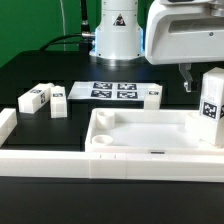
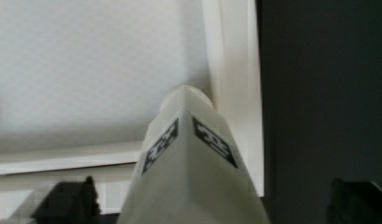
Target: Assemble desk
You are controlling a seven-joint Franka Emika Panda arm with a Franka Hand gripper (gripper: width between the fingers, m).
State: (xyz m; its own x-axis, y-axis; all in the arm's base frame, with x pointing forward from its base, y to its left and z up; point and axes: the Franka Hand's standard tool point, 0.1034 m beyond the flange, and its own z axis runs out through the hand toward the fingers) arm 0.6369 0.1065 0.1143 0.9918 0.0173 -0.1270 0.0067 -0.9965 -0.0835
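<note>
The white desk top lies rim-up on the black table. One tag-marked leg stands upright at its corner on the exterior view's right. My gripper hangs over that leg. In the wrist view the leg sits in the middle between my two dark fingers, with a gap on each side, so my gripper is open around it. The top's floor and rim show beyond. Two loose legs lie at the exterior view's left, and another leg lies behind the top.
The marker board lies flat behind the desk top. White border rails run along the front and the exterior view's left. The arm's base stands at the back.
</note>
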